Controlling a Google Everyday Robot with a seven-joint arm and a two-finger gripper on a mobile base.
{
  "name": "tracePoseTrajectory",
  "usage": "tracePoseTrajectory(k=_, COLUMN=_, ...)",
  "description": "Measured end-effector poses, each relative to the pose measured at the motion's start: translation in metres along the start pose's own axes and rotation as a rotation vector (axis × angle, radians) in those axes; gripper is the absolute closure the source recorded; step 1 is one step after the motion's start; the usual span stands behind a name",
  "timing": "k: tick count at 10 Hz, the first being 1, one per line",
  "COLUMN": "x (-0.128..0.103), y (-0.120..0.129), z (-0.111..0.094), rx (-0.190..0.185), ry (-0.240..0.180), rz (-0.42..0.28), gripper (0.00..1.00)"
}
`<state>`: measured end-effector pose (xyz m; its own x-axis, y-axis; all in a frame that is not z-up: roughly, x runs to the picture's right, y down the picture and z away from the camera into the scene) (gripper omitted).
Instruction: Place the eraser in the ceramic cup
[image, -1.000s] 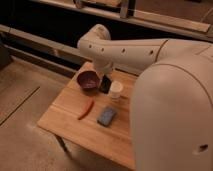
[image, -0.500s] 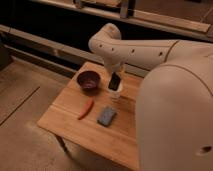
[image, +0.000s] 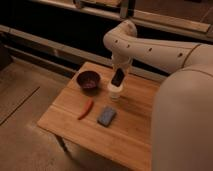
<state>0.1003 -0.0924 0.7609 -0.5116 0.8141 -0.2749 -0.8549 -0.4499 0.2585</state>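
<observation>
The eraser (image: 118, 77) is a small black block, tilted and held in the air just above the ceramic cup (image: 114, 92). The cup is small, white and upright near the middle of the wooden table (image: 135, 130). My gripper (image: 119, 74) hangs from the white arm directly over the cup and is shut on the eraser. The eraser's lower end is close to the cup's rim; I cannot tell if it touches.
A dark maroon bowl (image: 88, 80) stands left of the cup. An orange-red stick (image: 86, 108) and a flat blue-grey rectangle (image: 106, 116) lie in front of it. My white body (image: 185, 120) blocks the table's right side. The floor drops away on the left.
My gripper has moved right with the eraser, from between the bowl and the cup to directly above the cup. The things on the table have not moved.
</observation>
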Motion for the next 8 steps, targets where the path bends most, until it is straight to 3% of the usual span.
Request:
tracePoseTrajectory(k=1, x=-0.003, y=-0.002, z=0.002, rx=-0.018, ry=0.006, rz=0.007, gripper=1.0)
tracePoseTrajectory(k=3, x=-0.004, y=0.0, z=0.007, rx=-0.021, ry=0.009, rz=-0.017, gripper=1.0)
tracePoseTrajectory(k=8, x=0.002, y=0.018, z=0.024, rx=0.035, ry=-0.003, rz=-0.115, gripper=1.0)
